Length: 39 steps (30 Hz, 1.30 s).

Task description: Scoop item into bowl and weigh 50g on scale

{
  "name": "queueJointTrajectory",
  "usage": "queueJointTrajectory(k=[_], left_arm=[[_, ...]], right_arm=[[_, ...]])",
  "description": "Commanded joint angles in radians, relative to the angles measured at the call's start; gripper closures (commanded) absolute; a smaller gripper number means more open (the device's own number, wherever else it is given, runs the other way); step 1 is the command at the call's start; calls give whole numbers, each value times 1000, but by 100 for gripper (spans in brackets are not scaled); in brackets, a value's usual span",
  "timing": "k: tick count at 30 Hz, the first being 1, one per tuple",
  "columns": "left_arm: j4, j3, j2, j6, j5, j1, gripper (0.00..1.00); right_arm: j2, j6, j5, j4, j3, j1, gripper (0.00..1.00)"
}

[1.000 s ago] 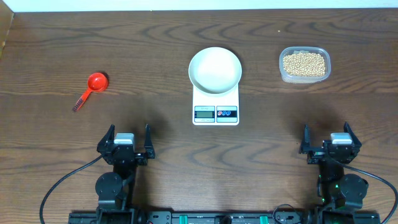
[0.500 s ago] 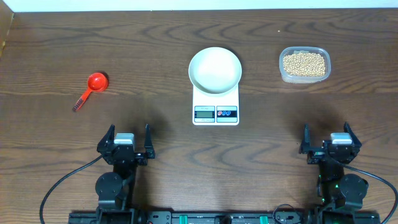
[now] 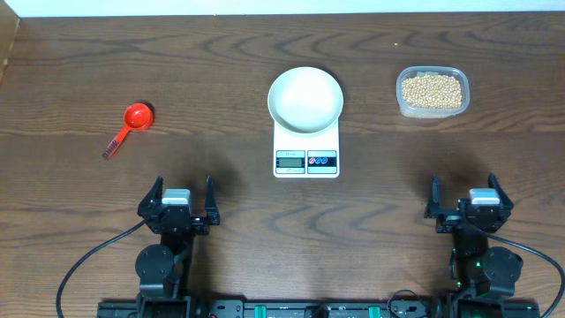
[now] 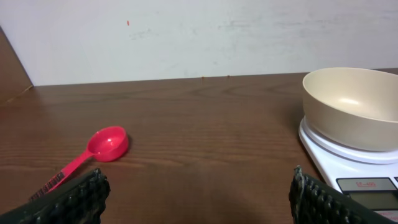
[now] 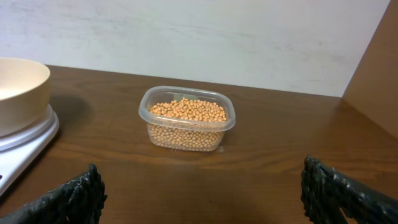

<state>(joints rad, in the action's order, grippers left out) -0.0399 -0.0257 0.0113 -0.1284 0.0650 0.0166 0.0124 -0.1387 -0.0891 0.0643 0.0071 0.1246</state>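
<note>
The cream-white bowl [image 3: 305, 99] [image 4: 354, 106] [image 5: 18, 90] stands empty on the white scale [image 3: 306, 159] [image 4: 360, 177] [image 5: 15, 146] at the table's middle. Tan beans [image 3: 432, 90] [image 5: 188, 118] fill a clear plastic tub [image 3: 433, 110] [image 5: 186, 138] at the back right. A red scoop [image 3: 130, 124] [image 4: 93, 152] lies on the wood at the left. My left gripper [image 3: 184, 200] [image 4: 198, 194] hangs open near the front edge, well short of the scoop. Below the tub, near the front right edge, my right gripper [image 3: 468, 198] [image 5: 202, 186] is open too, nothing between its fingers.
A pale wall [image 4: 199, 37] runs along the table's far edge. A brown board [image 5: 376, 74] stands at the far right, another [image 4: 12, 71] at the far left. Black cables [image 3: 88, 261] trail from both grippers at the front.
</note>
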Motion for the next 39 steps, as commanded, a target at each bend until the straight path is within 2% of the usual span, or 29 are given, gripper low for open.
queueJointTrajectory(k=[1, 39], left_arm=[[-26, 22, 0, 6, -5, -4, 5], [-3, 22, 0, 6, 0, -4, 5]], right_arm=[[-3, 11, 9, 4, -2, -8, 1], [-3, 11, 9, 4, -2, -8, 1]])
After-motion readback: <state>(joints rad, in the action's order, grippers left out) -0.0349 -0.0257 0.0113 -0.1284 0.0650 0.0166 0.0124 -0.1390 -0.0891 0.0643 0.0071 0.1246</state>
